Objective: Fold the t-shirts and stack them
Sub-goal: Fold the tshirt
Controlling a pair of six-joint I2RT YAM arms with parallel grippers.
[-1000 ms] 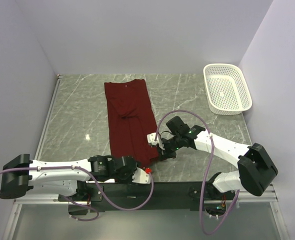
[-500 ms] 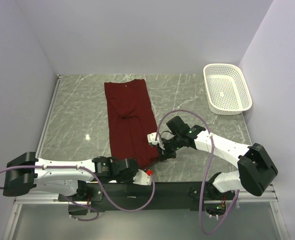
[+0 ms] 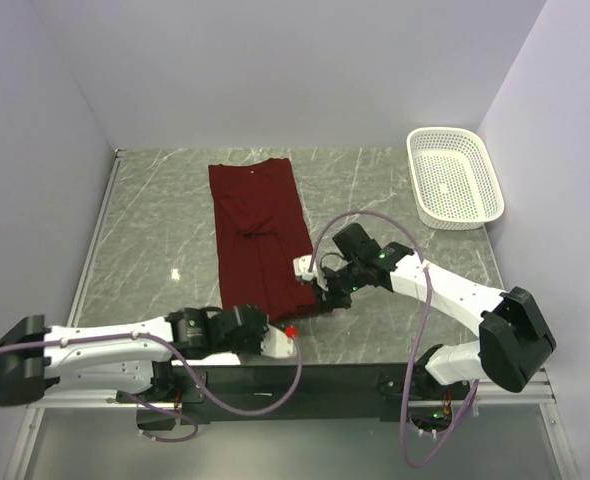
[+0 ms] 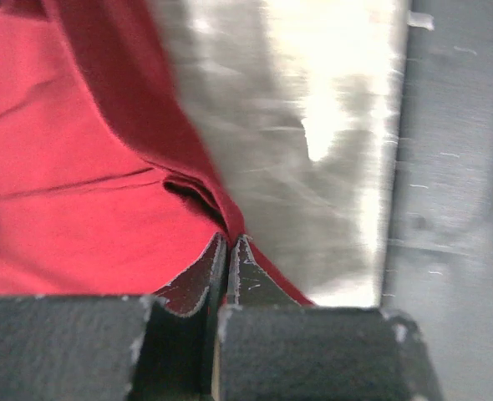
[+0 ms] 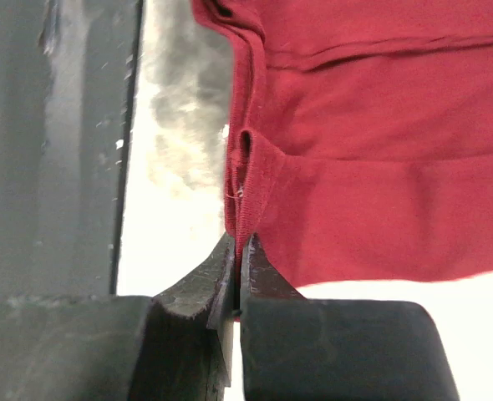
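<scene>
**Left pincer snaps shut, so both arms now hold the shirt's near end**

The maroon t-shirt (image 3: 260, 225) lies on the marble table (image 3: 155, 230) as a long narrow strip, already folded lengthwise. Its collar end is at the far edge and its hem is close to the arm bases.

A second ago the left gripper (image 4: 228, 251) stood about half open at that near end. Now its jaws are pressed together, with a ridge of red cloth caught between the tips, right at the fabric's edge and beside the bare table. The arm has also moved a little away from the front rail.

The right gripper (image 5: 237, 255) was clamped before and is clamped now, fully closed on a thin pleat at the hem's right-hand corner. It has edged slightly away from the front of the table.

To my eye, this means the grasping is done. With both hands pinching the near end, the next move looks like lifting it and carrying it toward the collar for a crosswise fold. Both bites look thin, so a quick pull might slip one free.

The white basket (image 3: 455, 175) sits apart at the far right.
</scene>
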